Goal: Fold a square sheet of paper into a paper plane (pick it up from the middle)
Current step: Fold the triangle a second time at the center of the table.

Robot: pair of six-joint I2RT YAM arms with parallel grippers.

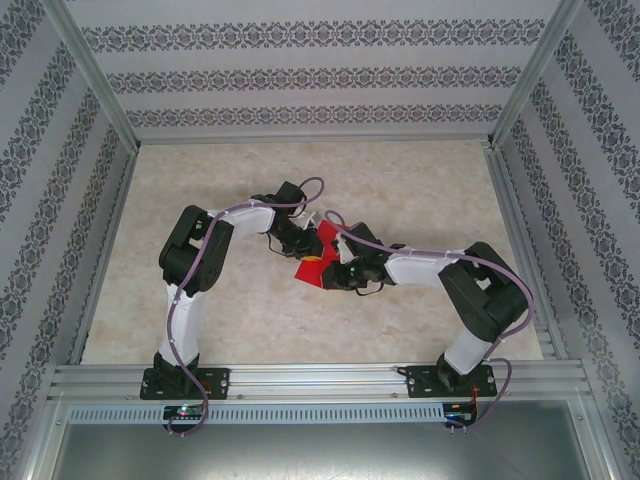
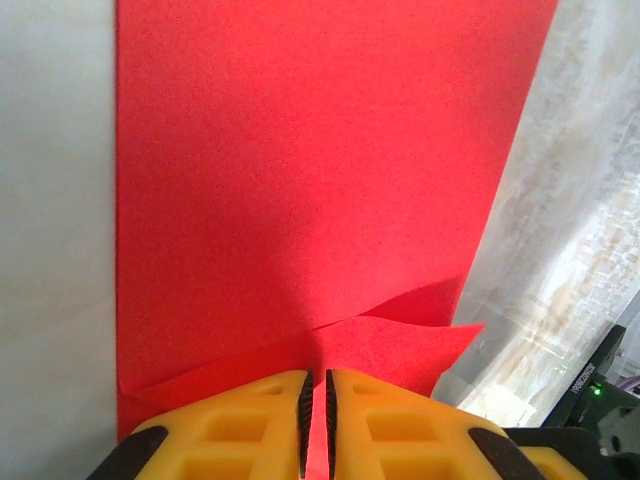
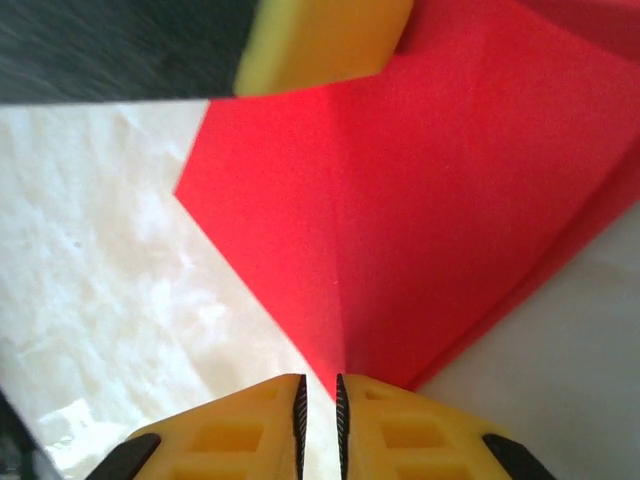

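Over the middle of the marbled table (image 1: 420, 190), the square sheet of paper (image 2: 320, 180), red and creased, lies between both arms. Its edge is between the slightly open jaws of the left gripper (image 2: 317, 425). Its folded corner is seemingly loose between the opening jaws of the right gripper (image 3: 320, 425).

Both arms bend inward over the pale marbled counter (image 1: 420, 180) and meet near its middle. A bright red sheet of paper (image 1: 310, 265), creased rather than flat, lies between the left gripper (image 1: 299, 244) and the right gripper (image 1: 339, 272), each at its own side of it. Patterned walls (image 1: 300, 75) enclose the counter.
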